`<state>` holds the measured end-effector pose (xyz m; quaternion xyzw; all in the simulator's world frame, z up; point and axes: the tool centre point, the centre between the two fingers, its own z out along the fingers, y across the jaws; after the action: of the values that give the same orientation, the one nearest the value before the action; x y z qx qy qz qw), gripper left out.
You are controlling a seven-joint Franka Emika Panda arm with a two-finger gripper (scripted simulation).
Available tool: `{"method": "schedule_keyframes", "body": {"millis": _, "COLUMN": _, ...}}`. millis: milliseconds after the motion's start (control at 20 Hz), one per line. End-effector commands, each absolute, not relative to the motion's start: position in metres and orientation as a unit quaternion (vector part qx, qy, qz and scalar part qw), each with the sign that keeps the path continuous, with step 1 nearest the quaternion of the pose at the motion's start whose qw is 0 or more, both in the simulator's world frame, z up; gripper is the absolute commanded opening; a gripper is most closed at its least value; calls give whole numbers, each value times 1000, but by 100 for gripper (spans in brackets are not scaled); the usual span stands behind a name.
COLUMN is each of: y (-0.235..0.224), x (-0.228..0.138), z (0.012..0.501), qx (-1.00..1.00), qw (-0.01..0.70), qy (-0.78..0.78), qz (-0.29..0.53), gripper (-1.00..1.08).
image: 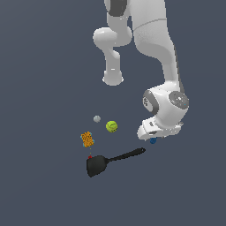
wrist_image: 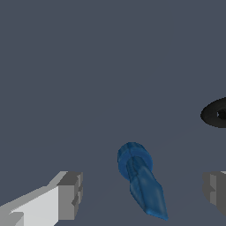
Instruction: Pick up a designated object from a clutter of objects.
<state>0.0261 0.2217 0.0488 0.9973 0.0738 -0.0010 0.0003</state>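
The designated object is a small dark-blue elongated piece [wrist_image: 140, 176] lying on the grey floor. In the exterior view only a bit of it [image: 153, 141] shows under the white hand. My gripper [wrist_image: 143, 192] is open; its grey fingertips [wrist_image: 70, 194] stand on either side of the blue piece with gaps to it, not touching. In the exterior view the gripper [image: 154, 137] is low, at the right of the clutter. The yellow-green tennis ball [image: 111, 126], tiny grey ball [image: 97, 118], orange textured block [image: 87, 139] and black spatula [image: 108, 160] lie to the exterior view's left.
The spatula's handle end [image: 140, 151] lies close to the gripper and shows as a black oval in the wrist view [wrist_image: 216, 113]. A tiny red spot [image: 90, 156] sits by the spatula blade. The arm's base [image: 113, 78] stands behind the clutter.
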Motion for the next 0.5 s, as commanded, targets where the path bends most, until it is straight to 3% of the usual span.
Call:
{"method": "schedule_keyframes", "body": {"millis": 0, "y": 222, "x": 27, "z": 43, "qx": 997, "qw": 0, "qy": 74, "qz": 0, "gripper": 100}}
{"method": "schedule_keyframes", "body": {"millis": 100, "y": 222, "x": 27, "z": 42, "qx": 997, "qw": 0, "qy": 74, "qz": 0, "gripper": 100}}
{"method": "schedule_keyframes", "body": {"millis": 150, "y": 222, "x": 27, "z": 42, "qx": 997, "qw": 0, "qy": 74, "qz": 0, "gripper": -100}}
{"method": "schedule_keyframes", "body": {"millis": 450, "y": 222, "x": 27, "z": 42, "qx": 997, "qw": 0, "qy": 74, "qz": 0, "gripper": -100}}
